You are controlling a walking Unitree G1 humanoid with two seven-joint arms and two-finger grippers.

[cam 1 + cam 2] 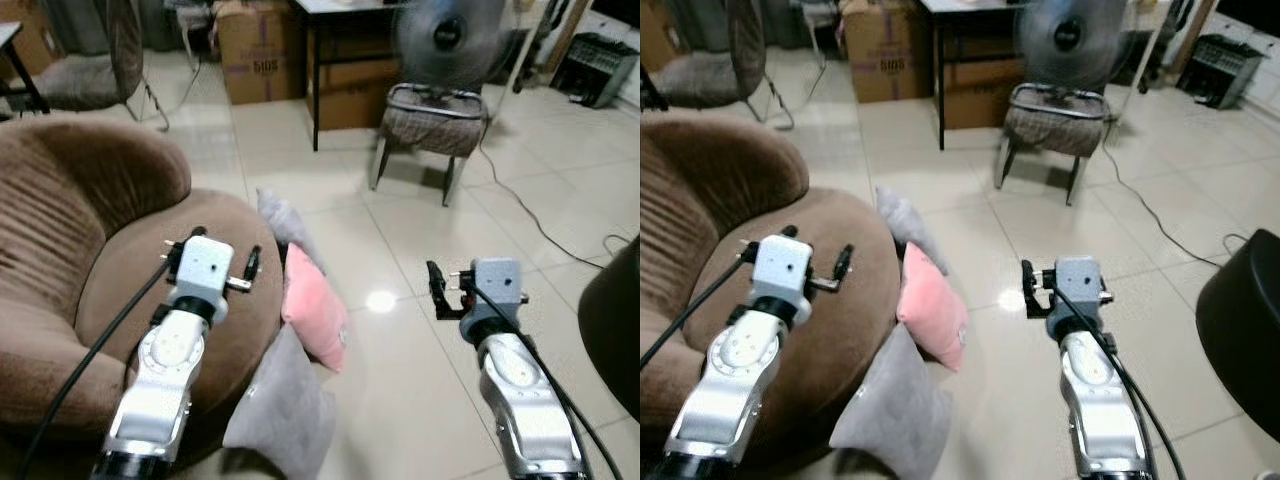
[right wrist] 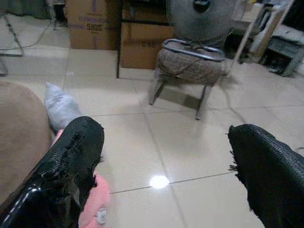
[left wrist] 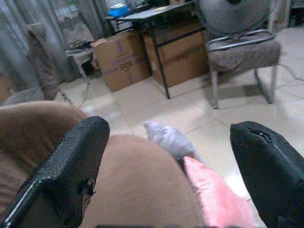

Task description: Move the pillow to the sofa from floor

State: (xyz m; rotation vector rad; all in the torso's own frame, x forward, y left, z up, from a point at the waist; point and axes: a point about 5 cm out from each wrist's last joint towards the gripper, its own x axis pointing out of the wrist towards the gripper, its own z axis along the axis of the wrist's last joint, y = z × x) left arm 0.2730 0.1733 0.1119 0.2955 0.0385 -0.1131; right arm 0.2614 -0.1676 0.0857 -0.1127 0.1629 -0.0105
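Pillows are leaning on the floor against the front of the brown sofa (image 1: 60, 250): a pink pillow (image 1: 315, 310) standing on edge between two grey pillows (image 1: 285, 405), its long axis running along the sofa's front. The left gripper (image 1: 215, 255) is hovering over the sofa seat, jaws spread wide and holding nothing. The right gripper (image 1: 437, 290) is hanging over bare floor, likewise wide and empty. The pink pillow is lying between them, below and slightly nearer the left.
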